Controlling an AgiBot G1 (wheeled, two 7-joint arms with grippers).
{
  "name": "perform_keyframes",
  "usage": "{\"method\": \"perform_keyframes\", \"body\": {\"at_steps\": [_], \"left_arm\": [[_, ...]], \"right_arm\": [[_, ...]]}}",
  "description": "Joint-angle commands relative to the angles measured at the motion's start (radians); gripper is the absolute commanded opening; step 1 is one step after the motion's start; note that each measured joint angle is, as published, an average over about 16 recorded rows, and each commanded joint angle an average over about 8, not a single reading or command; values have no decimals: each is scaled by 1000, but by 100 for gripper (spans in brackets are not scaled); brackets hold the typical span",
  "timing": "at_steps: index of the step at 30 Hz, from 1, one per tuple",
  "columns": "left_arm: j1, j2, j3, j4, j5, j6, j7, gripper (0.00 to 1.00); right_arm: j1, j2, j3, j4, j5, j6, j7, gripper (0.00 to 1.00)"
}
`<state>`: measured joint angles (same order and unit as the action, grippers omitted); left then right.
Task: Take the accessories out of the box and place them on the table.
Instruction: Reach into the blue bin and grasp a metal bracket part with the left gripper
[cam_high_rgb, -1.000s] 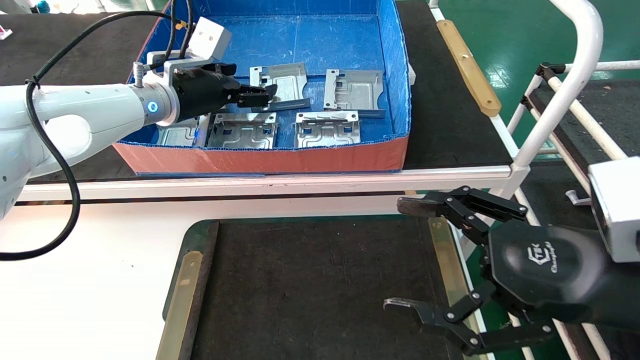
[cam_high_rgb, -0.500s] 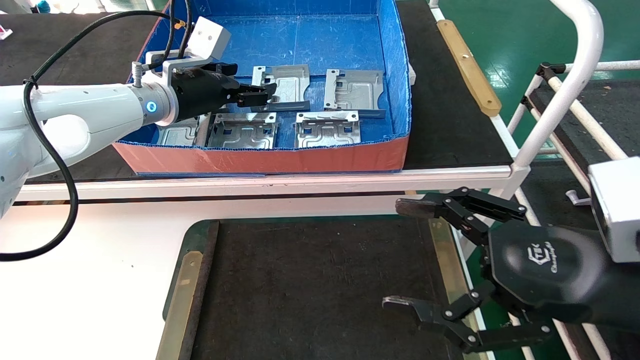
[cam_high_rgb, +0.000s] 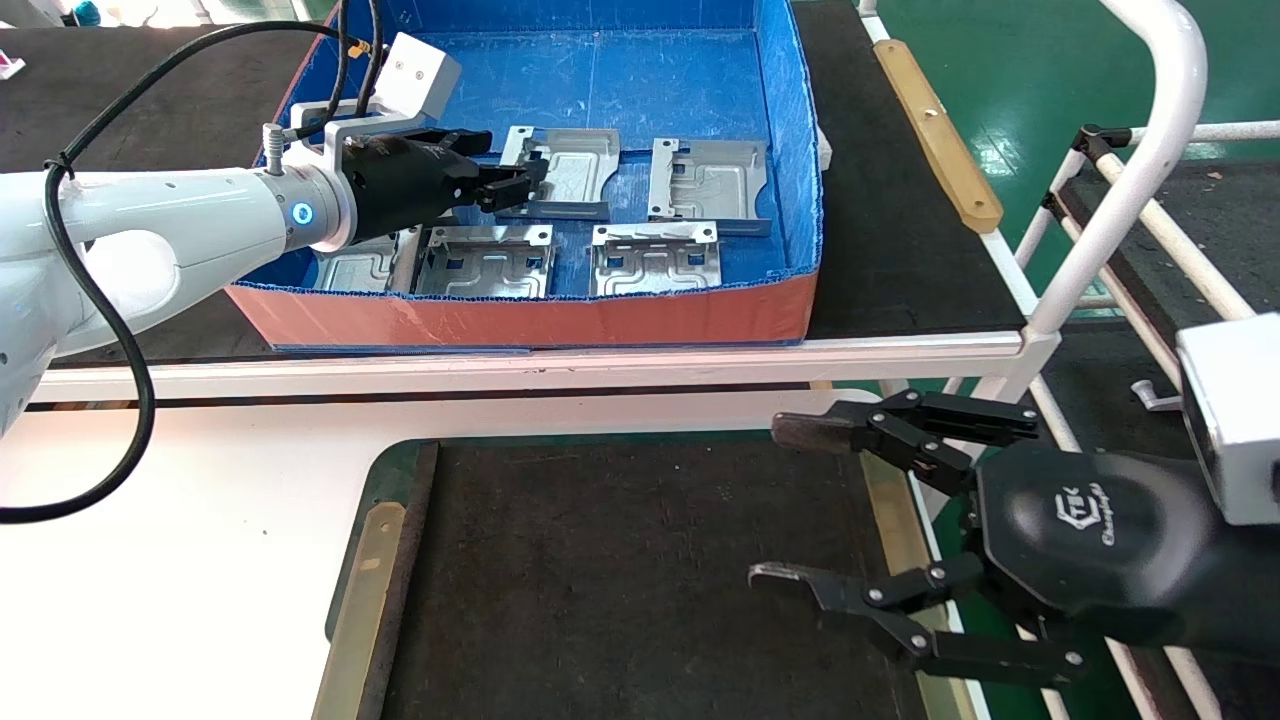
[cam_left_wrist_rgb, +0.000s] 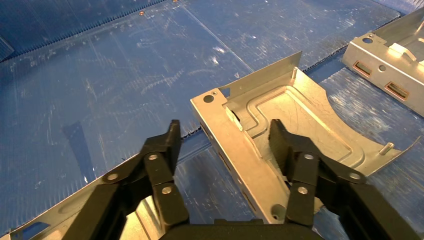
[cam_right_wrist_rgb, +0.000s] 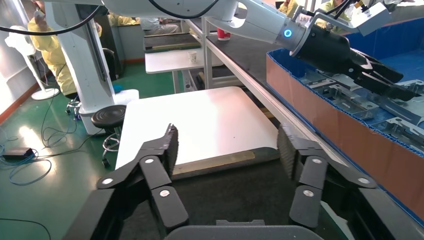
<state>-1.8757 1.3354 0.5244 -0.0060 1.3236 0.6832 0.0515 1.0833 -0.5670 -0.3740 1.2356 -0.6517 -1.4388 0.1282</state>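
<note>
- The left gripper (cam_high_rgb: 520, 180) reaches into the box (cam_high_rgb: 520, 318) from nine o'clock, its black fingers (cam_left_wrist_rgb: 167, 150) spread apart and straddling the folded near edge of one plate (cam_high_rgb: 560, 172); in the left wrist view one finger sits outside that edge and the other over the plate's embossed face, and whether either touches the metal cannot be told.
- That plate, in the box's far row, lies flat on the blue floor.
- The box, blue inside and orange-red on its outer wall, sits on the black bench (cam_high_rgb: 900, 200) at twelve o'clock from the mat.
- Partly hidden under the left arm at the box's seven o'clock corner lies a corner plate (cam_high_rgb: 355, 265).
- Just beside it, along the near wall, rests a near-middle plate (cam_high_rgb: 487, 262), flat on the floor.
- Further along the near wall lies a near-right plate (cam_high_rgb: 655, 258), also flat.
- Behind it, at the box's three o'clock side, a far-right plate (cam_high_rgb: 708, 185) lies close to the blue side wall.
- The table (cam_high_rgb: 200, 560) carries the dark mat (cam_high_rgb: 620, 580), green-rimmed and flanked by a brass-coloured strip (cam_high_rgb: 365, 590).
- The right gripper (cam_high_rgb: 785, 505) hovers over the mat's three o'clock edge, jaws spread wide and holding nothing, well apart from the box.
</note>
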Motion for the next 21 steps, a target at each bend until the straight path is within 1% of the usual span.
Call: {"method": "perform_keyframes", "body": {"at_steps": [1, 13, 21], "left_arm": [[0, 0, 0, 0, -1, 0, 0, 0], [1, -1, -1, -3, -2, -1, 0, 0], [12, 12, -3, -34, -7, -42, -6, 0]], "right_arm": [[0, 0, 0, 0, 0, 0, 0, 0], [0, 0, 0, 0, 0, 0, 0, 0], [0, 0, 0, 0, 0, 0, 0, 0]]}}
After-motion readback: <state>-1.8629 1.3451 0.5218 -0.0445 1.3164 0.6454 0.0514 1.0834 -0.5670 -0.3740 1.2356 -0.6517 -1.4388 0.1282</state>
